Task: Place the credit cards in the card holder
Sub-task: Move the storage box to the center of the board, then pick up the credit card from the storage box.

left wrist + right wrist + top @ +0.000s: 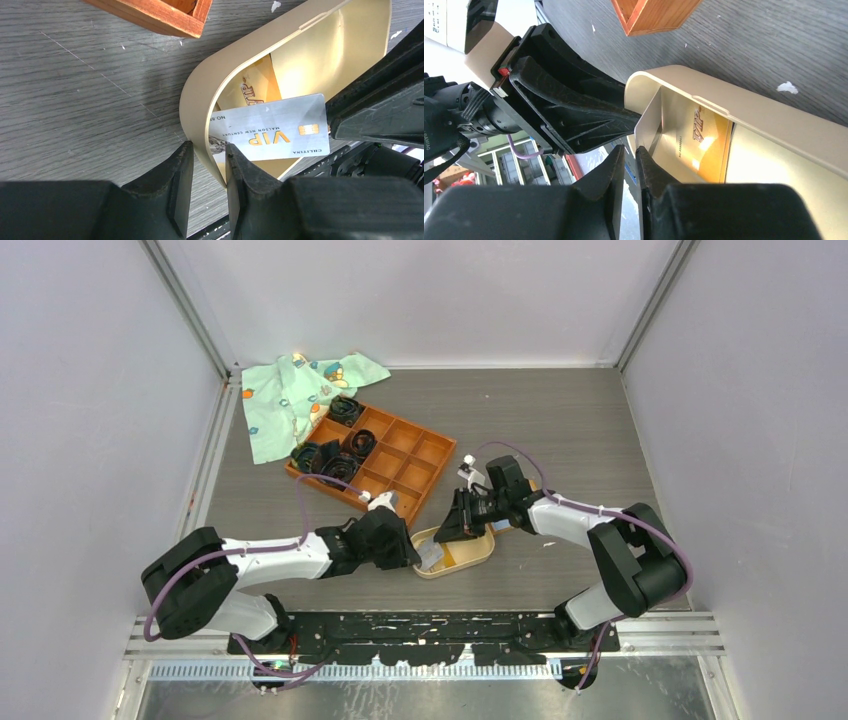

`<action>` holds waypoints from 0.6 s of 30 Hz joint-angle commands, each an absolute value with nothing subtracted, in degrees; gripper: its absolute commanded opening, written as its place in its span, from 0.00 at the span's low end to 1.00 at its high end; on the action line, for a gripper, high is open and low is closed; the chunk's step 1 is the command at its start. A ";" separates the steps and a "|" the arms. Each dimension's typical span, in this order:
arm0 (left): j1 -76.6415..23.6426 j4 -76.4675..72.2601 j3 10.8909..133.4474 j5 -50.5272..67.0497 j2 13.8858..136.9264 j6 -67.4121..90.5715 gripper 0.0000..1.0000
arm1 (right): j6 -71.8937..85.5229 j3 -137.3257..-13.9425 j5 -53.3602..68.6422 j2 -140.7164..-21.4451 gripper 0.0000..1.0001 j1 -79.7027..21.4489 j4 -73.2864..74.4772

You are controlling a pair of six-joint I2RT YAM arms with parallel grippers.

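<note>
Left wrist, silver VIP card [272,132], beige holder [199,95]

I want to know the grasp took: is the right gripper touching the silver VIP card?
Not touching yet. In the right wrist view the silver VIP card ends at the fingertips of the right gripper, not yet pinched.

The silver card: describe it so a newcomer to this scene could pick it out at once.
Find the beige oval tray just in front of the orange grid tray. Inside its left end, the silver card stands tilted up. Unlike the gold card lying flat beneath it, it is silver-grey with orange VIP lettering and a gold chip.
</note>
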State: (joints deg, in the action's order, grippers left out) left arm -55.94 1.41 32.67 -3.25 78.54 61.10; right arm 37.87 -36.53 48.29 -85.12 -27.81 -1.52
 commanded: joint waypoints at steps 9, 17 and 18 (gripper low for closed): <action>-56.23 -0.79 34.75 -4.30 77.45 61.13 0.30 | 35.18 -37.78 48.05 -85.52 0.24 -31.16 0.48; -56.17 -0.81 34.87 -4.31 77.52 61.16 0.30 | 31.76 -38.71 43.84 -85.78 0.22 -32.16 3.84; -56.22 -0.80 34.87 -4.26 77.44 61.10 0.30 | 31.36 -38.87 43.17 -85.77 0.18 -32.20 4.02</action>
